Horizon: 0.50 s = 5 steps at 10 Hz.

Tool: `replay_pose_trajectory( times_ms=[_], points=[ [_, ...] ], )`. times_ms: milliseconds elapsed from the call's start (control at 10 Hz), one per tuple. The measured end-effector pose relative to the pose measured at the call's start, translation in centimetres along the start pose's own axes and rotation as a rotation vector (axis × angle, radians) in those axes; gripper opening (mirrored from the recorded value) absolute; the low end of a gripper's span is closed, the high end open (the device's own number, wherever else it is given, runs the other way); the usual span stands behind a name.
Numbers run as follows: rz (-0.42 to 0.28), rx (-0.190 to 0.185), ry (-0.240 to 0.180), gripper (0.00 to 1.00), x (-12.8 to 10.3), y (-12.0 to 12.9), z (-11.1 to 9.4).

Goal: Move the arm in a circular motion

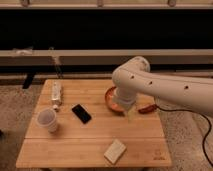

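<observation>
The arm reached in from the right, its cream-white elbow bent above the right half of the wooden bench. The claw hung below that bend, over the near edge of an orange dish; whether it was open or closed could not be told. On the bench lay a white cup, a black phone, a pale block and a small bottle lying on its side.
</observation>
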Motion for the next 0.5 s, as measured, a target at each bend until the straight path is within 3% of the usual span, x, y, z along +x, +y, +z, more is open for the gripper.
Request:
replay_pose_trajectory(
  times_ms=[200,500],
  points=[
    [-0.006,0.005,0.004,0.74,3.7,-2.6,0.5],
    [-0.065,0.011,-0.011,0.74,4.3,-8.1,2.1]
  ],
)
